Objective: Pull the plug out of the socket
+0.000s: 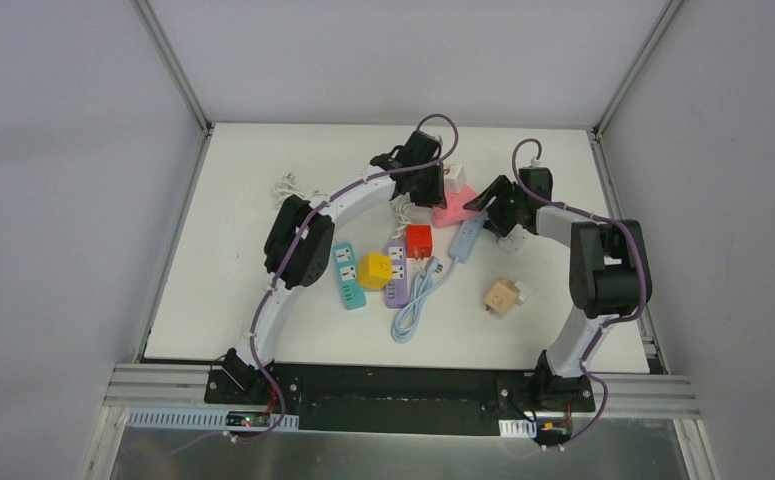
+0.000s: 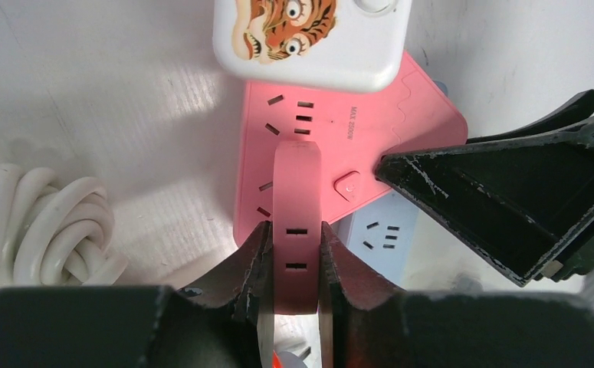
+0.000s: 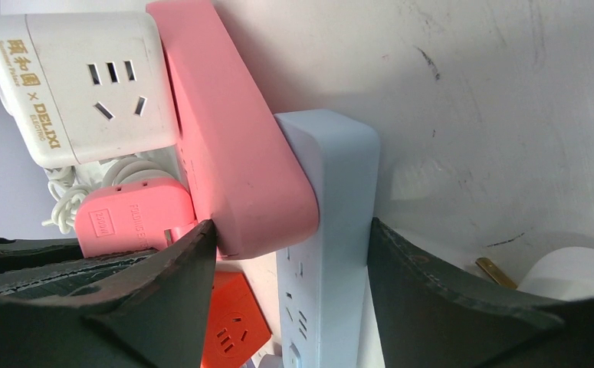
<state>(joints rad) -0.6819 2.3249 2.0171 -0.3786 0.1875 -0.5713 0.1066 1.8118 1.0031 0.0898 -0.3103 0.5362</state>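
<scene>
A pink socket strip (image 1: 453,208) lies at the back middle of the table, with a white tiger-print cube (image 2: 313,38) plugged into its far end. A flat pink plug (image 2: 297,184) stands in the strip (image 2: 355,130). My left gripper (image 2: 293,234) is shut on this plug, one finger on each side. My right gripper (image 3: 290,230) spans the strip's corner (image 3: 232,153) and the light blue strip (image 3: 324,230) under it. Its fingertips (image 3: 201,238) touch both. In the top view the left gripper (image 1: 428,190) and right gripper (image 1: 488,205) flank the strip.
An orange cube (image 1: 418,241), a yellow cube (image 1: 374,270), a teal strip (image 1: 347,276) and a purple strip (image 1: 396,272) lie in front. A tan cube (image 1: 502,296) sits to the right, a coiled white cord (image 1: 288,188) to the left, a white plug (image 1: 511,240) under the right arm.
</scene>
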